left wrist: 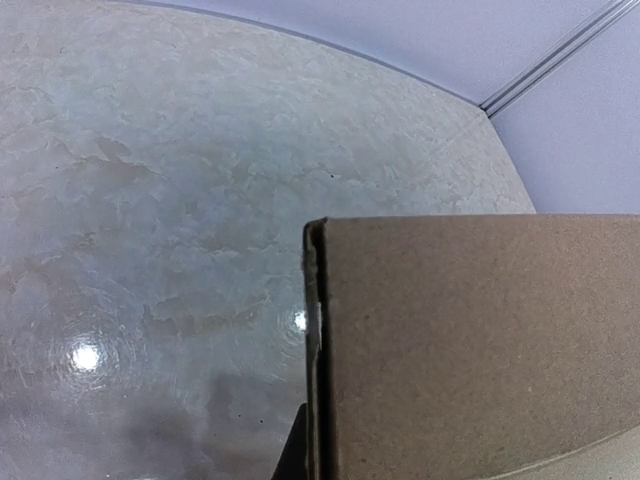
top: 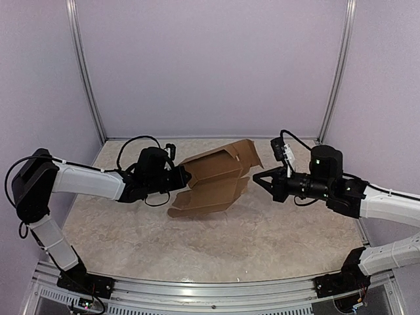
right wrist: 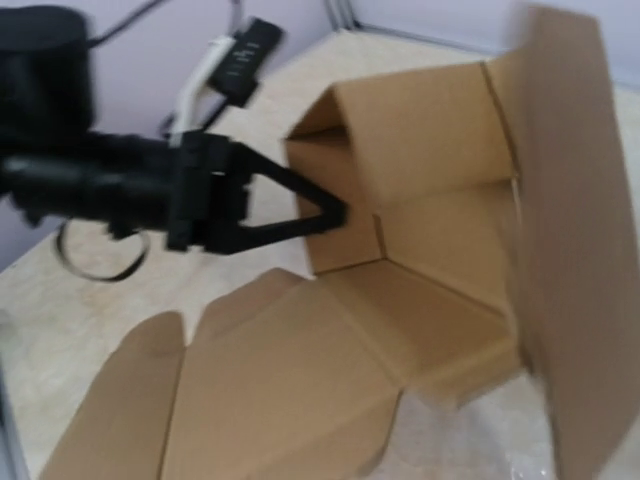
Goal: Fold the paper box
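The paper box is plain brown cardboard, partly folded, with raised walls and a flat lid panel with rounded tabs lying toward the front. My left gripper is shut on the box's left side wall. In the left wrist view that wall's edge runs upright, with a dark fingertip beside it. My right gripper hovers just right of the box, shut and empty. The right wrist view shows the box's inside, the lid panel and the left gripper on the wall. The right gripper's own fingers are out of that frame.
The box is held above a pale marbled table enclosed by lilac walls. Metal posts stand at the back corners. A metal rail runs along the near edge by the arm bases.
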`<state>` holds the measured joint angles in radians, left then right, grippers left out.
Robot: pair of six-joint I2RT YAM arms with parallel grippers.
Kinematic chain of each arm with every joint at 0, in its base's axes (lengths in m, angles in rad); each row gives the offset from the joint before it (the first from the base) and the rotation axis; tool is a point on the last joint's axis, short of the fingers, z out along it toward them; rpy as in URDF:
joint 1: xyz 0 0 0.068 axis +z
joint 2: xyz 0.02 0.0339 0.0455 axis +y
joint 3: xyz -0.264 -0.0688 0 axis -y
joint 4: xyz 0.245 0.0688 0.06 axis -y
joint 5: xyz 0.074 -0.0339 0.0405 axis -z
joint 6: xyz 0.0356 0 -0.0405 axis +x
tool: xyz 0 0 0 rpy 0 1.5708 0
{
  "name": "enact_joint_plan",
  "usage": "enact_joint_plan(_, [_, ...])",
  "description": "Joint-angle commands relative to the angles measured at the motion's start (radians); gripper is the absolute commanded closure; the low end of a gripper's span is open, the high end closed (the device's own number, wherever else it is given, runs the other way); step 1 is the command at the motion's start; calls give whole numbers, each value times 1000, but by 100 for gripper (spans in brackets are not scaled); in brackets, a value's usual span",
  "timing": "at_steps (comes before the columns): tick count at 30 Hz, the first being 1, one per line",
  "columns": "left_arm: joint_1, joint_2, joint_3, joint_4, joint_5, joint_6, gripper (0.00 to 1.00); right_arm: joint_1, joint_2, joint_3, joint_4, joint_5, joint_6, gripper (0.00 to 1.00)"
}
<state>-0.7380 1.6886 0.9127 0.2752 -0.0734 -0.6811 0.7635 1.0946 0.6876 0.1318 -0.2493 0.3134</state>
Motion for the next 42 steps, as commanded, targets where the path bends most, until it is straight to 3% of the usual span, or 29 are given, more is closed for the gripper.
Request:
enact_joint_plan(1, [17, -48, -18, 72, 107, -35, 100, 7, -78, -59, 71, -62, -76, 100])
enact_joint_plan(15, [22, -59, -17, 192, 326, -110, 100, 8, -97, -115, 354, -81, -82, 100])
enact_joint_plan(27, [8, -67, -15, 193, 356, -110, 100, 8, -20, -44, 462, -113, -56, 100])
enact_joint_plan(42, [-5, -84, 1, 170, 358, -89, 100, 10, 71, 1, 455, -107, -28, 100])
